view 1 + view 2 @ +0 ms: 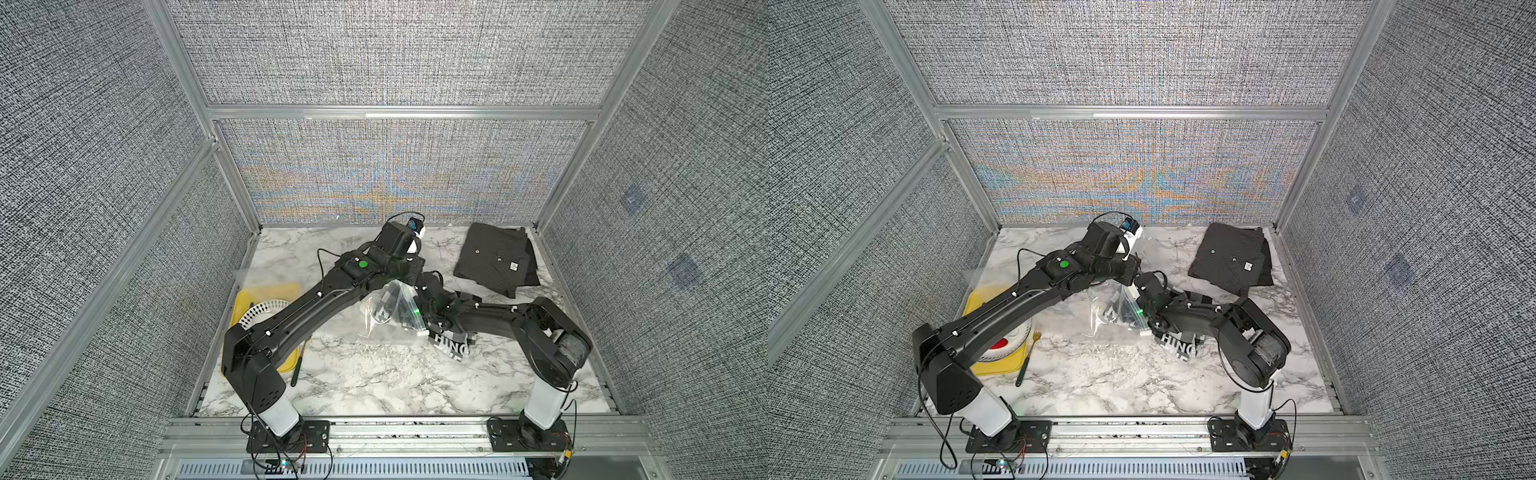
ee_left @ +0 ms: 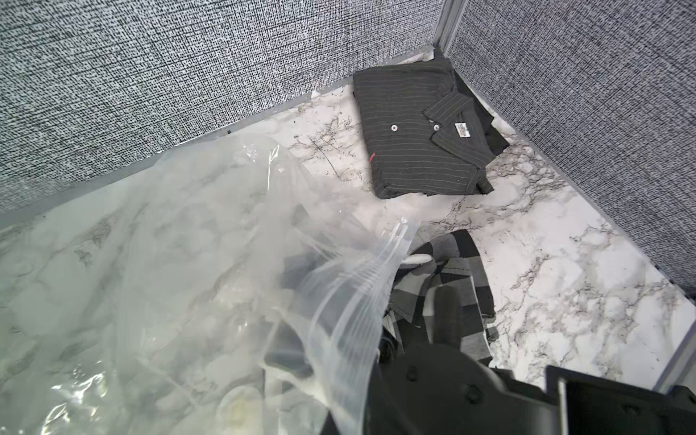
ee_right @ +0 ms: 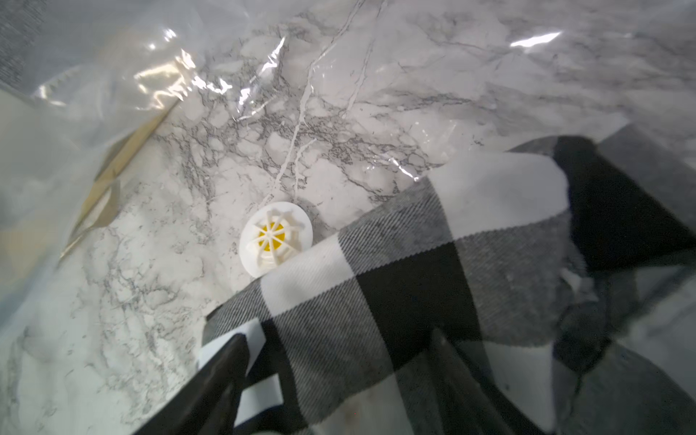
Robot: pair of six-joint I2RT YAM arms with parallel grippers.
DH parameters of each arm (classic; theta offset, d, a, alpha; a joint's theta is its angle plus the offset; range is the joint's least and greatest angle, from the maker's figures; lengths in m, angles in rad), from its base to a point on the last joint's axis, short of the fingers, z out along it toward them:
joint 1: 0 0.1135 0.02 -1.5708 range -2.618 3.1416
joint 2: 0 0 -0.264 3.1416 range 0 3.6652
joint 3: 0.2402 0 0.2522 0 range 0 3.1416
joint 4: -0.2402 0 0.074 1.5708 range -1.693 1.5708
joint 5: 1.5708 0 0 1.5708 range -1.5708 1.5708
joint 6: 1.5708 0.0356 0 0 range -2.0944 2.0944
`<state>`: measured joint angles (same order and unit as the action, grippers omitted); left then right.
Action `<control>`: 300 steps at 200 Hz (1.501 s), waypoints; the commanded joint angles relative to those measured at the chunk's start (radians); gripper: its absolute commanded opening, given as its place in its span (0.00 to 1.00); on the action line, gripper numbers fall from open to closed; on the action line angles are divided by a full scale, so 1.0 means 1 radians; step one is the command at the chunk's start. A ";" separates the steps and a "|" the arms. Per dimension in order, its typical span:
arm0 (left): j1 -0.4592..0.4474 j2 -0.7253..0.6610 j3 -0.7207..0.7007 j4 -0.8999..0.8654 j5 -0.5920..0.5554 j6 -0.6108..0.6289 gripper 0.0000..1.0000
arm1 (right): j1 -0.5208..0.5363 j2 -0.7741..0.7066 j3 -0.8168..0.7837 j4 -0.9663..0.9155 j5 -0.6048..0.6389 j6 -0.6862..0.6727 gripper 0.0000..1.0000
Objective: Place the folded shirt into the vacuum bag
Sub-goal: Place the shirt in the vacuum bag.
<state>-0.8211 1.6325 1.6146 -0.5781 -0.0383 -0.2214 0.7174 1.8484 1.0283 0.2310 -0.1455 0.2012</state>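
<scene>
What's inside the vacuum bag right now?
A black-and-white checked shirt, partly in and reaching the white valve; the rest trails outside the vacuum bag. The right gripper reaches in too. Anything under the shirt is hidden.

The left arm [image 1: 299, 307] stretches from its front base toward the middle, wrist bent downward and the left gripper [image 1: 405, 276] pinched closed, while the right arm [image 1: 498, 316] folds low toward the centre, the right gripper [image 3: 331, 339] spread wide.

shirt [image 3: 414, 282] partly in vacuum bag [image 2: 169, 263] | second shirt [image 1: 494, 257] far-right corner
</scene>
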 commanded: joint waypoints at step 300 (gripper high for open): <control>-0.052 0.018 -0.049 0.059 0.153 -0.067 0.00 | -0.136 -0.036 0.041 0.301 -0.311 0.238 0.00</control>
<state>-0.8581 1.6421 1.5436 -0.5034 0.0559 -0.2855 0.5827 1.8000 1.0435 0.3515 -0.3496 0.3416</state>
